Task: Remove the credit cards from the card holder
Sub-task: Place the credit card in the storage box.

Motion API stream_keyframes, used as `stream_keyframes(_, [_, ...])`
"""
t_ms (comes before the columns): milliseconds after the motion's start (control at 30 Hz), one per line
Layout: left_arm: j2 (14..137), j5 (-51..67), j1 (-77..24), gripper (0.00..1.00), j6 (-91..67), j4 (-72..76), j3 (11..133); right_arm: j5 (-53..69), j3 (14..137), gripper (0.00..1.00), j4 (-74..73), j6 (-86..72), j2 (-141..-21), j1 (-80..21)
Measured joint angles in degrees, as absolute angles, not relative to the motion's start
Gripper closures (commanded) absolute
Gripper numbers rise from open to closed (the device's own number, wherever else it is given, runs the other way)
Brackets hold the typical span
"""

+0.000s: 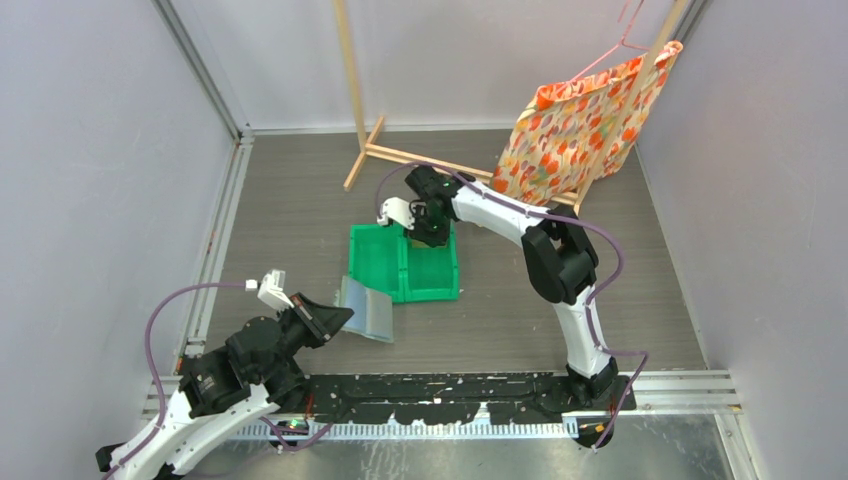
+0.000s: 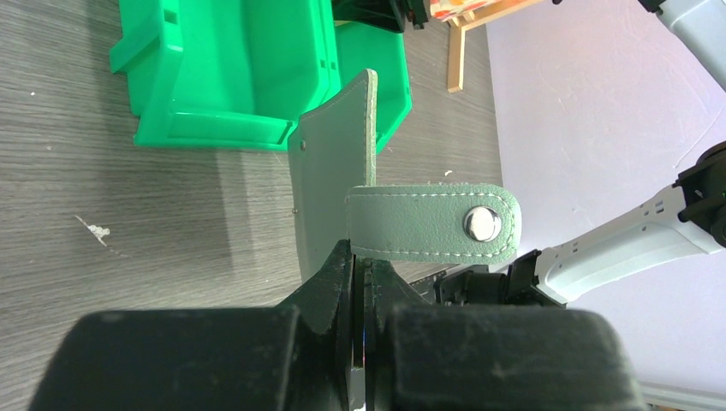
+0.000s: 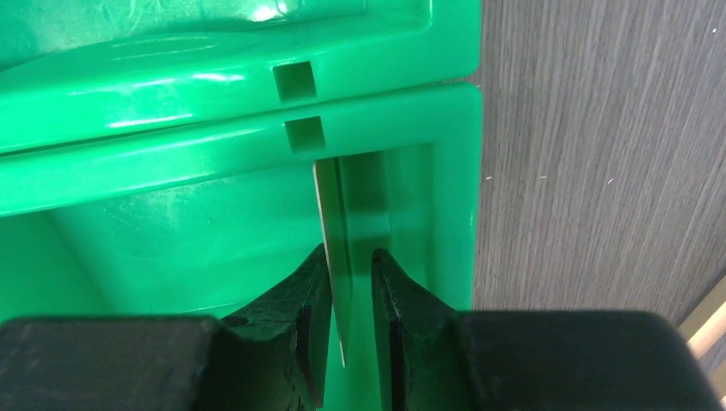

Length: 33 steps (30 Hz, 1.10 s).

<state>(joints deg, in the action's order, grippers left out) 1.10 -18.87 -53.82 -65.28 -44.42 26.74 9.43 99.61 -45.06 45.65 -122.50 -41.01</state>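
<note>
The grey-green card holder (image 1: 366, 309) is held up off the table near the front left, with my left gripper (image 1: 335, 315) shut on its edge. In the left wrist view its flap (image 2: 334, 171) stands upright above the left gripper (image 2: 364, 257), and its strap with a metal snap (image 2: 432, 224) points right. My right gripper (image 1: 430, 225) hangs over the green bin's right compartment. Its jaws stand slightly apart around one thin credit card (image 3: 330, 214), seen edge-on; the card leans on the left finger with a gap to the right finger. The right gripper (image 3: 349, 257) is open.
The green two-compartment bin (image 1: 378, 268) sits mid-table, and appears as the green bin (image 2: 223, 77) beyond the holder. A wooden rack (image 1: 362, 120) and an orange floral cloth (image 1: 580, 125) on a hanger stand at the back. Walls close in on both sides.
</note>
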Motion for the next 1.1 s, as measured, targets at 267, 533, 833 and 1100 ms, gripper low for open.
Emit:
stream_keyframes(267, [1.1,-18.83,-53.82,0.99,-65.28,-44.38,26.74,7.92,98.06,0.71,-42.44,44.86,-120.64,-41.01])
stream_keyframes(533, [1.1,-18.57,-53.82,0.99,-65.28,-44.29,26.74,6.48,95.77,0.7,-39.11,44.6,-118.08,-41.01])
stream_keyframes(833, [1.1,-18.33,-53.82,0.99,-65.25,-43.53,26.74,5.48,93.82,0.69,-36.58,44.36,-117.47,-41.01])
stream_keyframes(1100, [1.1,-18.15,-53.82,0.99,-65.25,-43.48,26.74,4.64,93.51,0.61,-35.81,43.66,-115.2,-41.08])
